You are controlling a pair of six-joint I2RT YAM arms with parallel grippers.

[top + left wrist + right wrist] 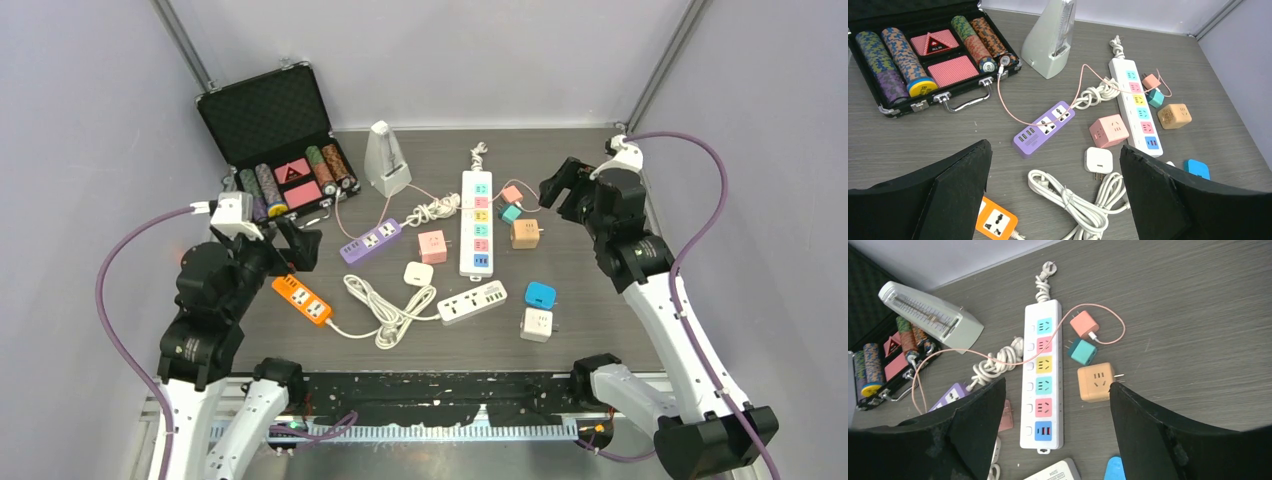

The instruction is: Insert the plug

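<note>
Your left gripper (1054, 147) is spread wide with nothing in it, hanging to the left of the coiled white cord (1087, 212) and the purple power strip (1044, 128). Your right gripper (1057, 383) is also wide apart and empty, off to the right of the long white power strip with coloured sockets (1043, 340). The small salmon-pink plug on a thin pink cable (1084, 324) lies on the grey wood-grain table (1198, 340), just beside that strip's right edge. It's right next to a teal plug (1081, 351), with a tan cube adapter (1096, 382) on the near side.

We see a dark wood-grain table (585, 330) boxed in by pale grey walls (430, 60), metal posts (183, 45) in back corners.
</note>
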